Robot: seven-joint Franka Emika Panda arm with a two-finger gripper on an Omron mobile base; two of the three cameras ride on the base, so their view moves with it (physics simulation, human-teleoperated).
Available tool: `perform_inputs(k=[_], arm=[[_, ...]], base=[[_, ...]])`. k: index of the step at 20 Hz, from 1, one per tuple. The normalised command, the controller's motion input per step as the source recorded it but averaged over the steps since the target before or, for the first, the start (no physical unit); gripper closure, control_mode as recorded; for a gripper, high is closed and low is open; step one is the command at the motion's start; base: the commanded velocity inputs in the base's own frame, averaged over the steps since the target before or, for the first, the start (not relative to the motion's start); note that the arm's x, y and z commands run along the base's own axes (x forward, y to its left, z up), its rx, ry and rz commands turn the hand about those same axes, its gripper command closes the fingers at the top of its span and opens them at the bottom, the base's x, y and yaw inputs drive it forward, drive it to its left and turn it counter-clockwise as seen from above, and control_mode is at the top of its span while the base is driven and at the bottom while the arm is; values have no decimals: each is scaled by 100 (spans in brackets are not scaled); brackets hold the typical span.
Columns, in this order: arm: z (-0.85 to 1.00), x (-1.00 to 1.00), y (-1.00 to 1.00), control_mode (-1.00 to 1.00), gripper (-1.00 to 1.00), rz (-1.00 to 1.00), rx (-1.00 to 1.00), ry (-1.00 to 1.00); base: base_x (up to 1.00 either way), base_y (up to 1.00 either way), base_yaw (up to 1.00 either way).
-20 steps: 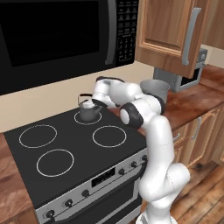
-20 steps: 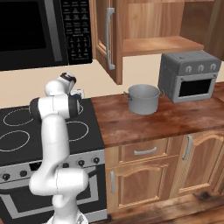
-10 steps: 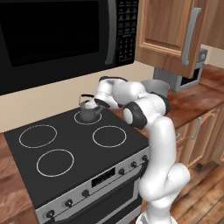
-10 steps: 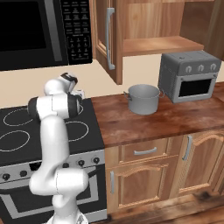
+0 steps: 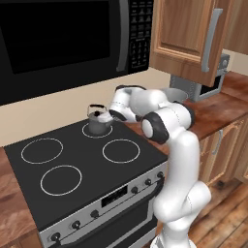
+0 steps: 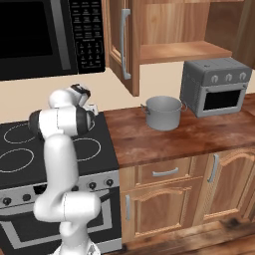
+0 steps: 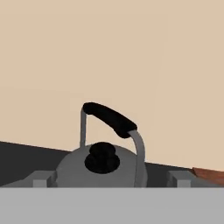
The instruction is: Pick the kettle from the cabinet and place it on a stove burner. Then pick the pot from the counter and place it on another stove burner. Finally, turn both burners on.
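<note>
The small dark grey kettle (image 5: 98, 121) stands upright on the back right burner of the black cooktop (image 5: 72, 160). In the hand view the kettle (image 7: 103, 162) is centred just ahead, black handle arching over its lid knob. My gripper (image 5: 114, 115) hangs open right beside the kettle's right side; its fingertips (image 7: 41, 178) stand wide apart on either side of the kettle body, holding nothing. The wide grey pot (image 6: 163, 112) rests on the reddish-brown counter (image 6: 174, 139) right of the stove. The cabinet (image 6: 184, 50) above it is open, its shelf bare.
Three other ring burners, such as the front right one (image 5: 121, 150), are bare. A black microwave (image 5: 63, 43) hangs above the stove. A grey toaster oven (image 6: 216, 87) stands on the counter right of the pot. Small knobs (image 5: 148, 182) line the stove front.
My gripper has drawn back a little to the right, away from the kettle. The kettle stays put on the back burner.
</note>
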Motion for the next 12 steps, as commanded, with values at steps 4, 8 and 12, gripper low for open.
perform_inputs(k=[4, 8, 12], arm=[[25, -33, -15, -100, -100, 0, 0, 1], [30, -34, -10, -100, -100, 0, 0, 1], [28, -37, -11, -100, -100, 0, 0, 1]], base=[[0, 0, 0], [0, 0, 0], [0, 0, 0]])
